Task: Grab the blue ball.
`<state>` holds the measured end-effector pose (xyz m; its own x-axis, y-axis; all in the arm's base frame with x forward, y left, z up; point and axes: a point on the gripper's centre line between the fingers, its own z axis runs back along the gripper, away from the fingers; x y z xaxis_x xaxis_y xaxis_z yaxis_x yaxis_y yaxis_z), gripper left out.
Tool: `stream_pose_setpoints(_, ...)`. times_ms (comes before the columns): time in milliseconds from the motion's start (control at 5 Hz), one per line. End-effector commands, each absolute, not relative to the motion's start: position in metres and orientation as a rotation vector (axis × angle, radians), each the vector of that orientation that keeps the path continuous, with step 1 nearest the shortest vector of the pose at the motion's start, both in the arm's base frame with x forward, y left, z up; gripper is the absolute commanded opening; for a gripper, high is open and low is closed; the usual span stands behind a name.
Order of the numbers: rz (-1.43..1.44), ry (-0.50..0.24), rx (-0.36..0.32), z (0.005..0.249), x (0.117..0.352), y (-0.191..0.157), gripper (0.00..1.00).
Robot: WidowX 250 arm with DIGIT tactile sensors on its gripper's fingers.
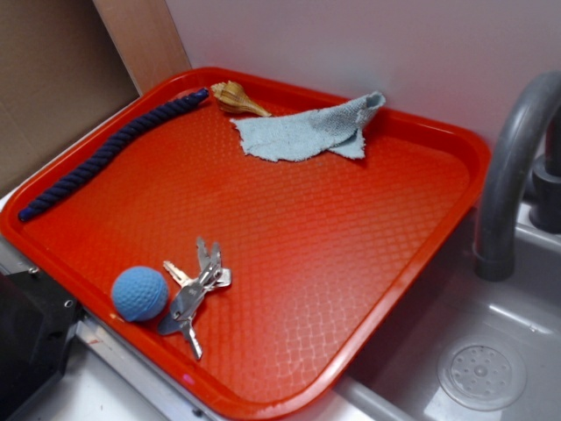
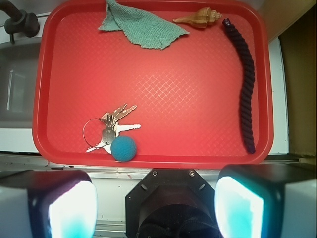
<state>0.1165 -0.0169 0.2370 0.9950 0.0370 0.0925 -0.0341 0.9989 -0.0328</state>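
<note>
The blue ball [image 1: 139, 293] [image 2: 124, 148], a small dimpled light-blue sphere, rests on the red tray [image 1: 351, 237] [image 2: 188, 99] at its near edge, touching a bunch of keys [image 1: 196, 289] [image 2: 110, 128]. In the wrist view my gripper [image 2: 156, 208] hangs high above the tray's near edge, open wide, nothing between its two fingers [image 2: 72, 210]. The ball lies ahead of the gripper and slightly left of its centre. The gripper does not show in the exterior view.
On the tray also lie a dark navy rope [image 1: 105, 153] [image 2: 243, 79], a pale blue-grey cloth [image 1: 307, 132] [image 2: 141, 27] and a tan seashell [image 1: 235, 98] [image 2: 200, 19]. A grey faucet [image 1: 513, 167] and sink [image 1: 482, 373] stand beside the tray.
</note>
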Motion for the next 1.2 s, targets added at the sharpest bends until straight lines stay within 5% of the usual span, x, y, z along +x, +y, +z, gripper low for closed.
stream_pose_setpoints(0, 0.036, -0.093, -0.031, 0.237, 0.117, -0.017, 1.00)
stream_pose_setpoints(200, 0.114, -0.090, -0.049, 0.187, 0.130, -0.019, 1.00)
stream_pose_setpoints(600, 0.125, -0.023, -0.137, 0.088, 0.108, -0.047, 1.00)
stream_pose_setpoints(800, -0.012, 0.026, -0.250, 0.040, 0.105, -0.063, 1.00)
stream_pose_setpoints(1000, -0.159, 0.009, -0.233, 0.021, 0.106, -0.075, 1.00)
